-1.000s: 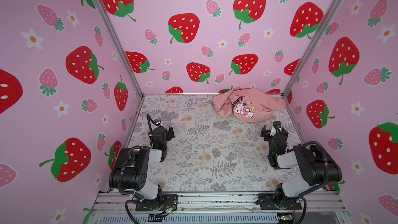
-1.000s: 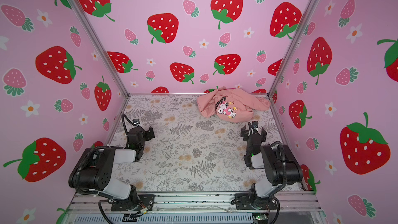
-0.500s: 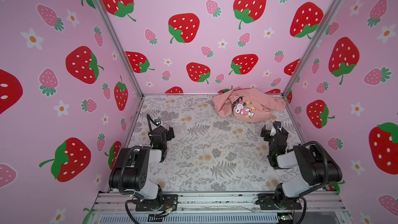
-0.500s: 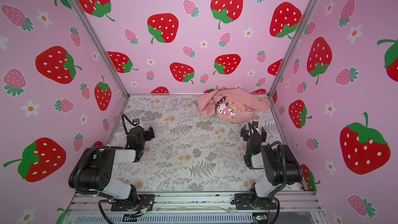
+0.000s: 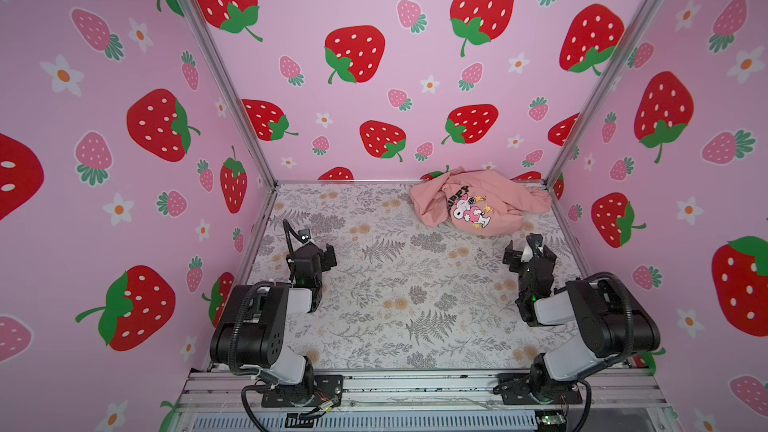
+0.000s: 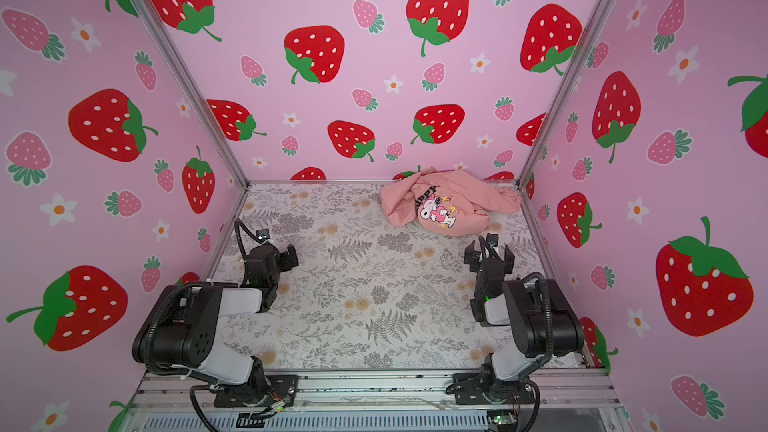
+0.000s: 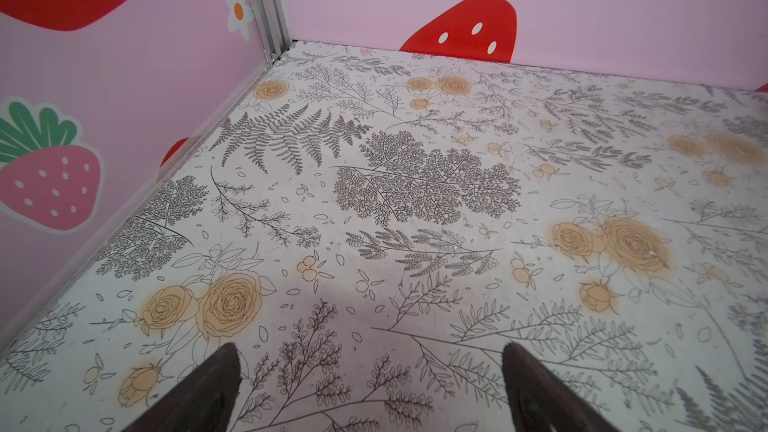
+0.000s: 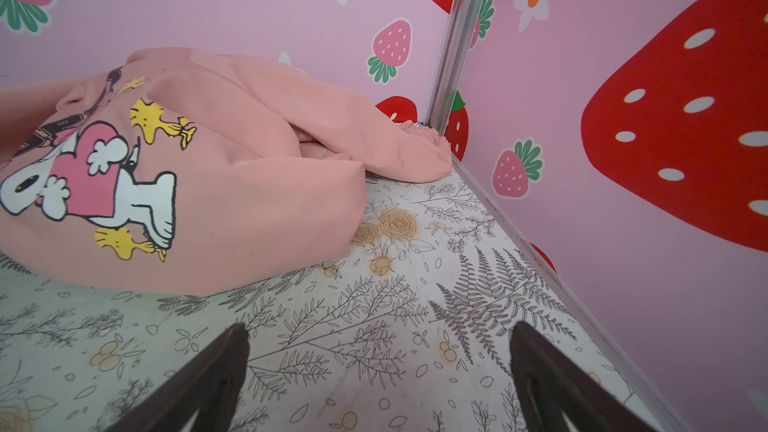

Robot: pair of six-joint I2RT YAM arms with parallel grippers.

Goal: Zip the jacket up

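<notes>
Pink jacket [image 5: 478, 205] lies crumpled at far right corner of tabletop [image 5: 390, 297], against back wall, dog print [image 8: 104, 184] facing up, one sleeve end reaching the corner post. L hand [image 7: 370, 353]: fingers spread wide, holding nothing, low over bare tabletop by left wall, well apart from jacket. R hand [image 8: 378, 332]: also wide open, empty, near jacket's front edge, not touching.

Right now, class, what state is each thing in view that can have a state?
jacket: crumpled in a heap near the far right corner, untouched; whether it is zipped cannot be seen.
left fingers: open, empty.
right fingers: open, empty, short of the jacket.
</notes>
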